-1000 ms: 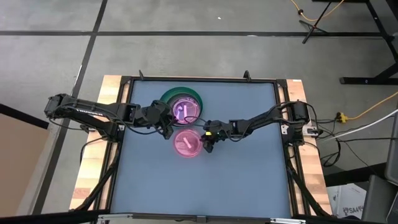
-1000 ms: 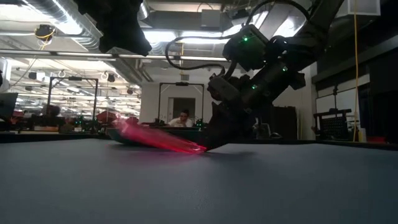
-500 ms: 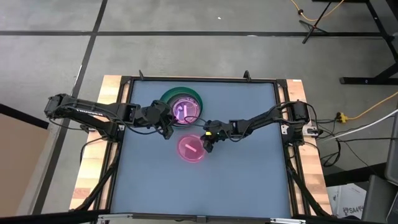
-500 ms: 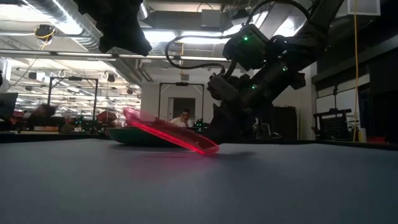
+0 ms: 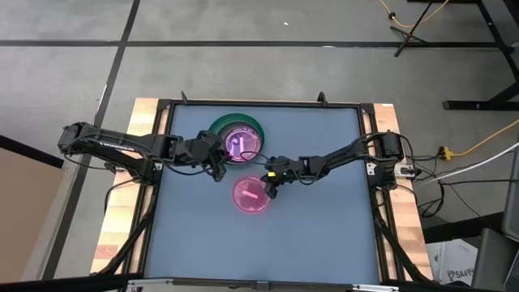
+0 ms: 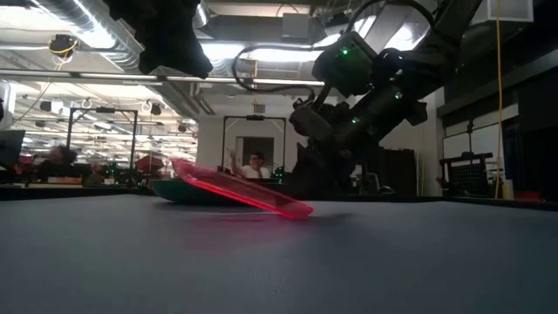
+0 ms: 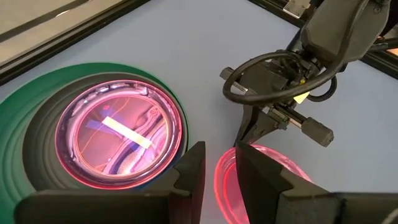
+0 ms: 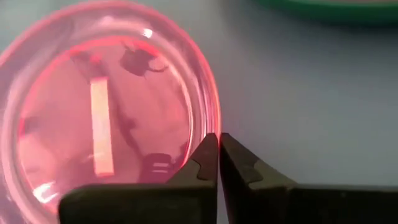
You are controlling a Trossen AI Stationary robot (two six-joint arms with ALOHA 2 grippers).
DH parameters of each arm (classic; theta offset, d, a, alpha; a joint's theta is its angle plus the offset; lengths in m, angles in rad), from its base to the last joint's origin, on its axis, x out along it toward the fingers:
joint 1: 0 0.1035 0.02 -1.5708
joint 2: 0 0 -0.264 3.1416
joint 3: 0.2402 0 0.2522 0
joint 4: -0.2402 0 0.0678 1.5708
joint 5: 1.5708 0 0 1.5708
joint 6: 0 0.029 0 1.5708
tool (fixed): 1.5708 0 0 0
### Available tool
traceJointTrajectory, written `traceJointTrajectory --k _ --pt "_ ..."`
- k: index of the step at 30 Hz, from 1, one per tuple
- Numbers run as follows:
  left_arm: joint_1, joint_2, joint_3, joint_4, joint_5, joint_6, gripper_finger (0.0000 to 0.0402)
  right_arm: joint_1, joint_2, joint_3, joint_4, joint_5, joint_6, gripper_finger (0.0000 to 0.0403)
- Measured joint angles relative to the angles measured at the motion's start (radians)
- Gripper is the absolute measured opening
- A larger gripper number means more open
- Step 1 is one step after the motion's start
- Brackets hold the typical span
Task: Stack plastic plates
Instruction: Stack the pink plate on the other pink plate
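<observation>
Blue-grey table (image 5: 316, 235) with black frame, wooden edges at both sides. Directly on it: green plate (image 5: 221, 125) near the far edge, carrying a stack, and a translucent pink plate (image 5: 250, 195) mid-table, tilted, one rim raised.

Open tabletop (image 5: 324, 235) across the near half and down the right side, free for passage. Blocked at the far centre by the stack of plates on the dark green plate (image 5: 253, 126), with the left gripper (image 5: 217, 168) just beside it. Middle taken by the tilted translucent pink plate (image 5: 251, 195), its rim pinched by the right gripper (image 5: 271, 183), leaving only a narrow gap to the stack.
</observation>
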Motion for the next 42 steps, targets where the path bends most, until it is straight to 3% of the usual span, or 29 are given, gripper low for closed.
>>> traceJointTrajectory --k 18,32,42 --pt "0.000 0.000 0.000 0.000 0.000 0.000 0.0082 -0.017 0.000 0.000 0.106 0.066 -0.079 0.0000" --pt "0.000 0.000 0.000 0.000 0.000 0.000 0.0082 -0.058 -0.008 0.000 0.101 0.059 -0.160 0.0000" --pt "0.000 0.000 0.000 -0.001 0.000 0.000 0.0082 -0.081 -0.009 0.001 0.203 0.040 -0.178 0.0000"
